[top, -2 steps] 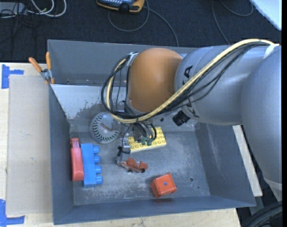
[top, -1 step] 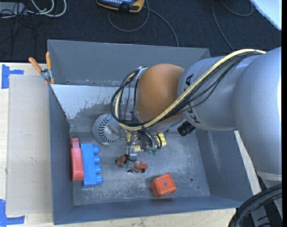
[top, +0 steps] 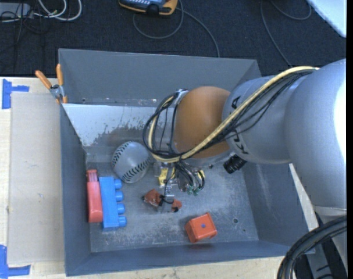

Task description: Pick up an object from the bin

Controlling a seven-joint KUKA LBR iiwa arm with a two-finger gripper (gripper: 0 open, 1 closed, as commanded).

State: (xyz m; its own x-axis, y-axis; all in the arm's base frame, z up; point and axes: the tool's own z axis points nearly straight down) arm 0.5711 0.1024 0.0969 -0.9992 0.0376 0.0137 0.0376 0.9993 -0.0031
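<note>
**Claw** [top: 169, 197]: stands low over the floor of the grey bin [top: 159, 83], near its middle, beneath the arm's orange wrist cover and looped cables. Its fingertips are apart, partly masked by its own body and wiring.

**Small dark red-brown pieces** [top: 152, 199]: irregular, kind not made out, one on each side of the claw's tip. Whether they belong to the claw, or are in contact with it, cannot be confirmed.

**Grey seamed ball** [top: 131, 160]: rests near the claw, at the foot of the sloped back wall.

**Blue studded brick** [top: 112, 203] and **red block** [top: 94, 197]: laid side by side, touching, by the bin's left wall as viewed.

**Orange cube** [top: 200, 228]: sits near the front wall, well apart from the rest.

**Hazards noted**
- A thing may be nudged aside rather than enclosed, if it lies off to one side of the tip.
- An irregular shape may be pinched at an edge, then dropped on the lift.
- The bin floor may be struck or scraped — the claw is already very low.
- The ball may be set rolling if it is brushed by the wrist or cables.
</note>
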